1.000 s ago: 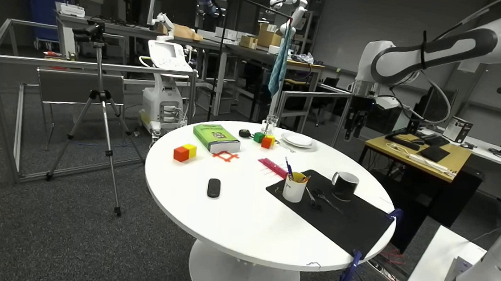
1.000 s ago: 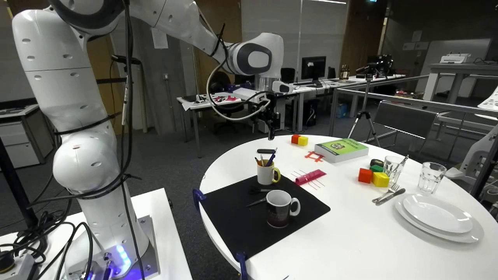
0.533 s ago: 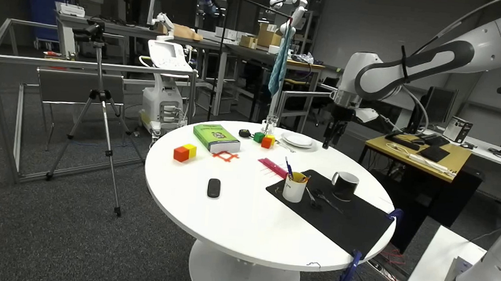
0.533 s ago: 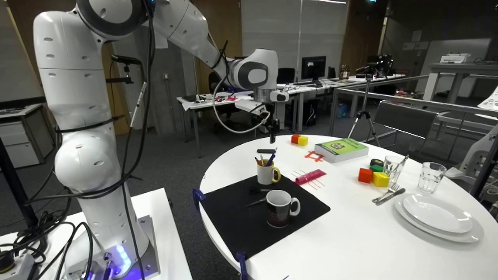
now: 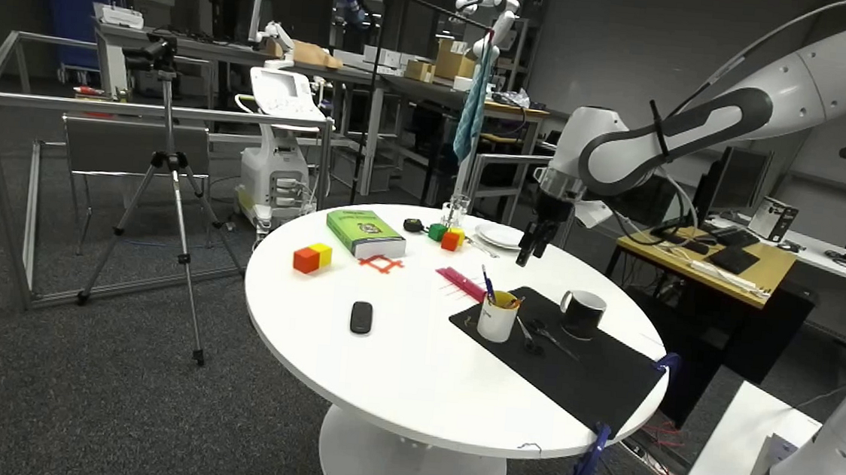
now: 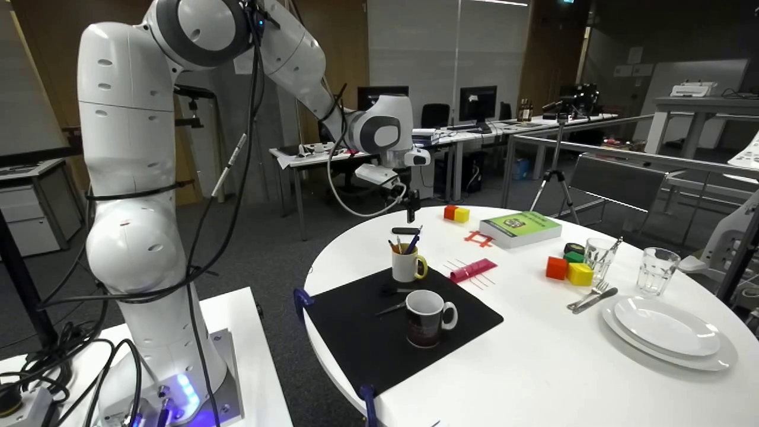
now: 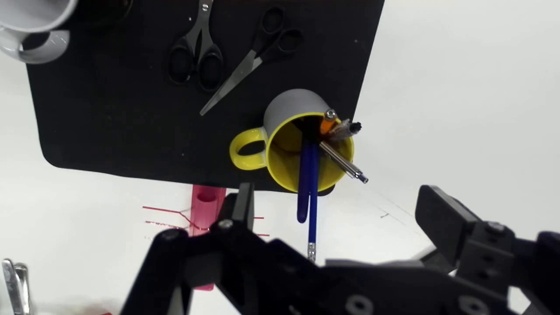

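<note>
My gripper (image 7: 334,197) stands open with its fingers wide apart and nothing between them. It hangs above the round white table (image 5: 397,371), as both exterior views show. Nearest to it in the wrist view is a mug (image 7: 295,105), whitish outside with a yellow rim and handle. Two blue writing tools, one a pencil (image 7: 313,205), a silver pen (image 7: 343,162) and other pens stick out of it. The mug stands on a black mat (image 7: 109,131). Beside it lie two pairs of scissors (image 7: 240,74). A dark mug with a white handle (image 6: 423,329) stands on the same mat.
A pink piece (image 6: 473,270) lies past the mat. Farther off are a green book (image 6: 520,225), red and yellow blocks (image 5: 308,261), a black case (image 5: 361,317), white plates (image 6: 667,326), cutlery (image 6: 593,296) and glasses (image 6: 659,270). Blue clamps (image 6: 369,403) grip the table edge.
The arm has come down and swung inward over the table, bringing the gripper toward the pen mug. The jaws have stayed open, and the things on the table have not moved.
</note>
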`<state>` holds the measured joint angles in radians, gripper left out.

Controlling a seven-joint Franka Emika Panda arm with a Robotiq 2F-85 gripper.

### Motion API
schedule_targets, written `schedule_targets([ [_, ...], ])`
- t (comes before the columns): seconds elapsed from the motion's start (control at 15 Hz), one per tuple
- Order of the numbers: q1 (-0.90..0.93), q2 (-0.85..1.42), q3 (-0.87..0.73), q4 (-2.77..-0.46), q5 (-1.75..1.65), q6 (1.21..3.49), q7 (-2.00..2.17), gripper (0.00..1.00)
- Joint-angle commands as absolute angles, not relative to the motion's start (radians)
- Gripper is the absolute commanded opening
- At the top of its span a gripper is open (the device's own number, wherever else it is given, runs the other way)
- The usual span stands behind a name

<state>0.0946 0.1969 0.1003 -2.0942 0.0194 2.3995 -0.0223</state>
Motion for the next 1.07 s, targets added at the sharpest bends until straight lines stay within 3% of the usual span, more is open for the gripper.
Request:
schedule_targets([
  [0.0, 0.106, 0.238, 0.107, -2.067, 0.016, 2.487, -0.007, 1.0],
  [0.2, 0.109, 0.258, 0.105, -2.056, 0.005, 2.501, -0.012, 1.0],
  [0.4, 0.097, 0.24, 0.106, -2.031, 0.036, 2.305, -0.019, 1.0],
  [0.47, 0.104, 0.249, 0.107, -2.067, 0.019, 2.41, -0.022, 1.0],
  [0.87, 0.103, 0.248, 0.104, -2.044, 0.02, 2.342, -0.022, 1.0],
  [1.0, 0.105, 0.267, 0.106, -2.042, 0.033, 2.42, -0.006, 1.0],
])
